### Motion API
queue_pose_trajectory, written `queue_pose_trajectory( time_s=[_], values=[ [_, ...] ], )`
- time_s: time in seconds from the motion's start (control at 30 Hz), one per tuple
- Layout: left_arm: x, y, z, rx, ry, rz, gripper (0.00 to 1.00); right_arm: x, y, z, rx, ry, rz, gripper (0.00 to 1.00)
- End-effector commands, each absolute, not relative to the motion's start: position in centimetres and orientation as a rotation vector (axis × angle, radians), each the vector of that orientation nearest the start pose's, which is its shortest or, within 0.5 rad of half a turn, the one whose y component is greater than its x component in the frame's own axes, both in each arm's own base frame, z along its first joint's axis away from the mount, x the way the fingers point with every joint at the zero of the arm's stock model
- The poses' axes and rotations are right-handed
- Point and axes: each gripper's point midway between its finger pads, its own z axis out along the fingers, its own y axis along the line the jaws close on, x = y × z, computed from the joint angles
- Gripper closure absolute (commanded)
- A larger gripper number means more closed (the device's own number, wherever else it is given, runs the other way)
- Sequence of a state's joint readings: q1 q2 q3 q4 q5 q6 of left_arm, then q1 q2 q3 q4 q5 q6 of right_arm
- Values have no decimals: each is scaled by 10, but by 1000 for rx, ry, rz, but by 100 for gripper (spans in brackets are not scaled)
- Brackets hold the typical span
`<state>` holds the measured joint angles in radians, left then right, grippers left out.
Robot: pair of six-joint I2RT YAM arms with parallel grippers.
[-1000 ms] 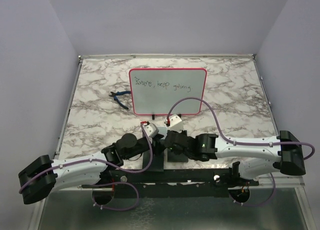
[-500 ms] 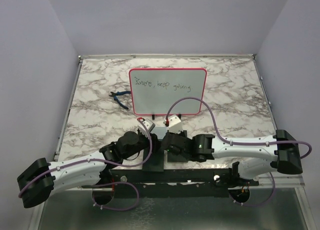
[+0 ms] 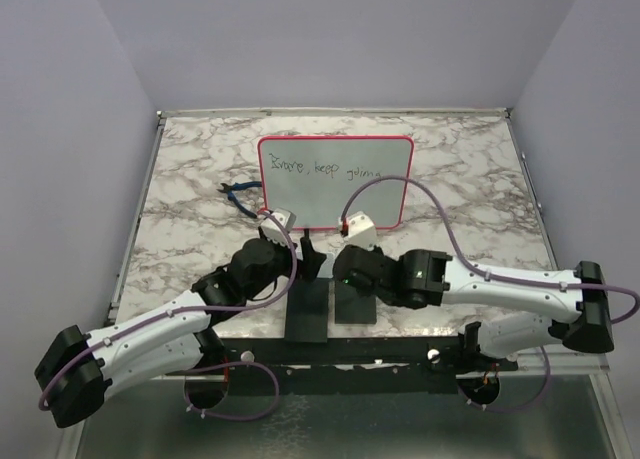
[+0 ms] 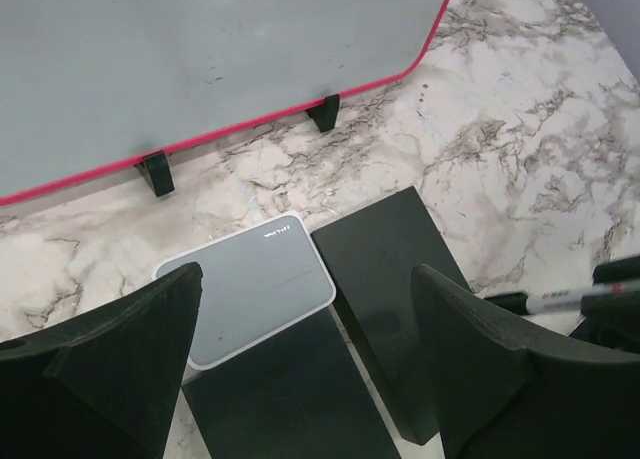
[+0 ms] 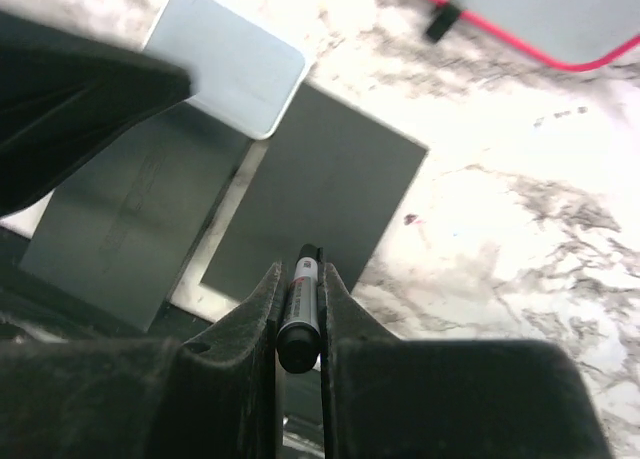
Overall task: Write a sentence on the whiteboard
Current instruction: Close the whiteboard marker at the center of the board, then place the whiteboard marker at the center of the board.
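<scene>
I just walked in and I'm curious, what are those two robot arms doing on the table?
The whiteboard stands at the back with a line of handwritten words on it. The right gripper pinches a marker, well above the black slabs in front of the board. The left gripper is open and empty, above a small grey pad.

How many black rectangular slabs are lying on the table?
2, side by side in front of the whiteboard: the right slab beside the grey pad, the left slab just nearer than the pad. No others show.
</scene>
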<state>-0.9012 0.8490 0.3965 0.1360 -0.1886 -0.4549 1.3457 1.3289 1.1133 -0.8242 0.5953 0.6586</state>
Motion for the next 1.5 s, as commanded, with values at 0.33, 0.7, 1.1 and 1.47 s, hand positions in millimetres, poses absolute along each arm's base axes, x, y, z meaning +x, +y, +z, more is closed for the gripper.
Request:
queue_pose_trajectory(
  time_s=[0.33,0.7,1.1,1.47],
  values=[
    [257,-196,180,146,2045,-644,4,214,169,150,-329,2509,257,99],
    [292,-98,218,1,2004,-273,2,271,106,122,-1,2616,449,98],
    [294,-45,226,-93,1927,18,1,320,70,77,75,2696,213,94],
    [291,-46,218,-94,1935,3,1,377,62,58,115,2636,152,61]
  ],
)
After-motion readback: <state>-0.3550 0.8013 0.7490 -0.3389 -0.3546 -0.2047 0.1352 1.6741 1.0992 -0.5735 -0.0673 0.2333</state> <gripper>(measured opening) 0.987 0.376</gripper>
